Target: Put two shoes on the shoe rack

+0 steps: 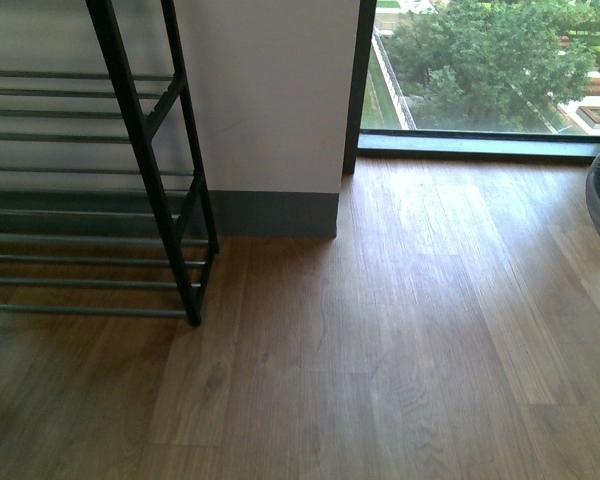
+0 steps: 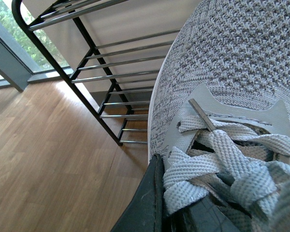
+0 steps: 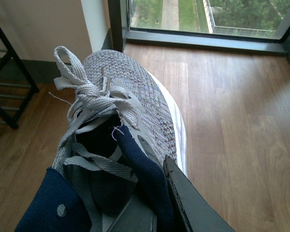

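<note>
The left claw (image 2: pixel 176 215) grips a shoe (image 2: pixel 232 58) near the rack (image 2: pixel 87 63). The right claw (image 3: pixel 159 198) pinches the other shoe (image 3: pixel 130 92) at its collar.

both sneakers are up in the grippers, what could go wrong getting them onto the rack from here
1. The shoe rack has thin bars with gaps; a sneaker set down crooked may tip or sag between them.
2. The right gripper seems to pinch the right-hand sneaker only at its collar, toe over the floor; it might slip out.
3. Loose lace loops on the left-hand sneaker, held by the left gripper, could snag a bar.
</note>
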Action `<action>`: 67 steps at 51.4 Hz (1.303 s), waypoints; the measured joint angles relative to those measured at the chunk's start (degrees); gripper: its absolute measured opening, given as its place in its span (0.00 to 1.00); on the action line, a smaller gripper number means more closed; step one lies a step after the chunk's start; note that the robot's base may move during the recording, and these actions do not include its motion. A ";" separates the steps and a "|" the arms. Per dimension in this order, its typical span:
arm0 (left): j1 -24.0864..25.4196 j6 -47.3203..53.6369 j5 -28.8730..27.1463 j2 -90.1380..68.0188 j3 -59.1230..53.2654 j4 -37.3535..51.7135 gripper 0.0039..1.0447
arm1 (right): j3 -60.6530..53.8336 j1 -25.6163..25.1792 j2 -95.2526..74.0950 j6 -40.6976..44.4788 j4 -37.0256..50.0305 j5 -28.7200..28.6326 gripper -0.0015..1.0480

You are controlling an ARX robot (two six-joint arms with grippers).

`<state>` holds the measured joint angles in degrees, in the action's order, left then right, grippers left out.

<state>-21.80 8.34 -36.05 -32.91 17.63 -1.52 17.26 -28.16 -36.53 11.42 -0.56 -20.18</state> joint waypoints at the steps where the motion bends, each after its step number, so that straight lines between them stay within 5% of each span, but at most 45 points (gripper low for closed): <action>1: 0.00 0.00 0.00 0.00 0.00 0.00 0.01 | 0.00 0.00 0.00 0.00 0.00 0.00 0.01; 67: 0.04 0.00 0.00 -0.07 0.00 0.00 0.01 | -0.04 0.00 0.04 -0.02 0.00 0.02 0.01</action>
<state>-21.76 8.34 -36.05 -32.97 17.63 -1.52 17.21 -28.16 -36.49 11.40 -0.56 -20.16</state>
